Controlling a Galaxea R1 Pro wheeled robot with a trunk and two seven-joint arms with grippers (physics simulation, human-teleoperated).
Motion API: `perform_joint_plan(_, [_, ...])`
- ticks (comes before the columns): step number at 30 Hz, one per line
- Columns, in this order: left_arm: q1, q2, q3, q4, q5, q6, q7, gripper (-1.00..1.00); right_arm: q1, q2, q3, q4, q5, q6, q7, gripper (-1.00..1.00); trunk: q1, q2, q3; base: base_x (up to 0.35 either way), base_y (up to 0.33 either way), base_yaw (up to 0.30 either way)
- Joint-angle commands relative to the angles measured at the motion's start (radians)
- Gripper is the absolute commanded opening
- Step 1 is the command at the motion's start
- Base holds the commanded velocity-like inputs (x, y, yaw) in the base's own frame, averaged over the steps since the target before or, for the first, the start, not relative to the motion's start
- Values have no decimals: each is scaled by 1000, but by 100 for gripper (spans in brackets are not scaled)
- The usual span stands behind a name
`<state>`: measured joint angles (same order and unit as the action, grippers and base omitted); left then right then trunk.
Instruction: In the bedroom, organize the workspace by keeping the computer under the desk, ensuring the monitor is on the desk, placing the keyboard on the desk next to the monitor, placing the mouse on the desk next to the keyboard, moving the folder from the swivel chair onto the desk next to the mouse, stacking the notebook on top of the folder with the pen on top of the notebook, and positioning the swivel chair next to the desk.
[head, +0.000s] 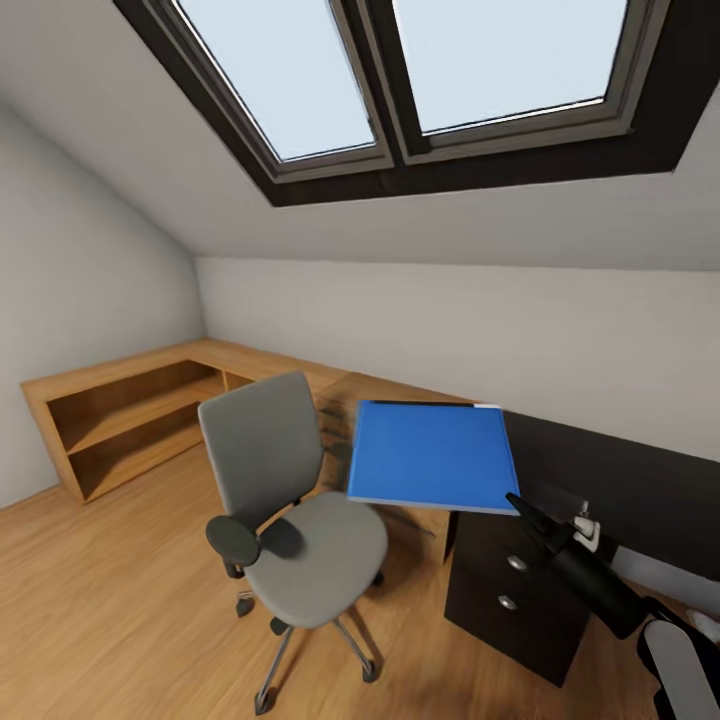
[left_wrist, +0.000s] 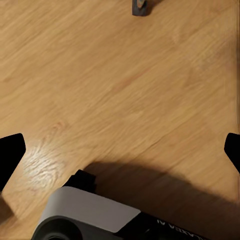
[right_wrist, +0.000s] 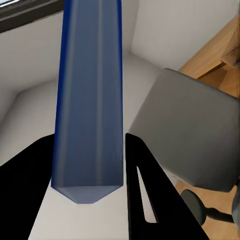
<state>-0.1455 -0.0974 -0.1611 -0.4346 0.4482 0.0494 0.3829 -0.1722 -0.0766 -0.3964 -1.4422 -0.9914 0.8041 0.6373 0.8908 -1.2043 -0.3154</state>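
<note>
My right gripper (head: 524, 505) is shut on a corner of the bright-blue folder (head: 432, 455), holding it flat in the air above the left end of the black-topped desk (head: 620, 480). In the right wrist view the folder's edge (right_wrist: 90, 100) runs between the two black fingers (right_wrist: 142, 185). The grey swivel chair (head: 290, 500) stands on the wood floor left of the desk, with a bare seat. My left gripper (left_wrist: 121, 152) is open and faces the floor with nothing between its fingers.
A dark drawer unit (head: 510, 585) with round silver knobs sits under the desk's left end. A low light-wood shelf unit (head: 130, 415) runs along the left and back walls. Skylight windows (head: 400, 80) slope overhead. A chair caster (left_wrist: 140, 7) stands on the floor near my base.
</note>
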Motion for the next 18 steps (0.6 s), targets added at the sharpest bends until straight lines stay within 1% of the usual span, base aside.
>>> perform_joint_plan(1, [0, 1, -8, -3, 6, 4, 9, 100, -1, 0, -2, 0, -2, 6, 2, -100, 0, -1, 0, 0, 0, -195])
perform_joint_plan(6, [0, 2, -8, -3, 5, -2, 10, 100, -1, 1, -8, 0, 2, 1, 0, -100, 0, -1, 5, 0, 0, -196])
perform_joint_plan(13, [0, 2, -8, -3, 5, -3, 10, 100, -1, 1, -12, 2, 11, -35, -4, -100, 0, -1, 13, 0, 0, -204])
perform_joint_plan(18, [0, 1, -8, -3, 5, -3, 10, 100, -1, 1, -13, 21, 18, -44, -11, -100, 0, -1, 18, 0, 0, -221])
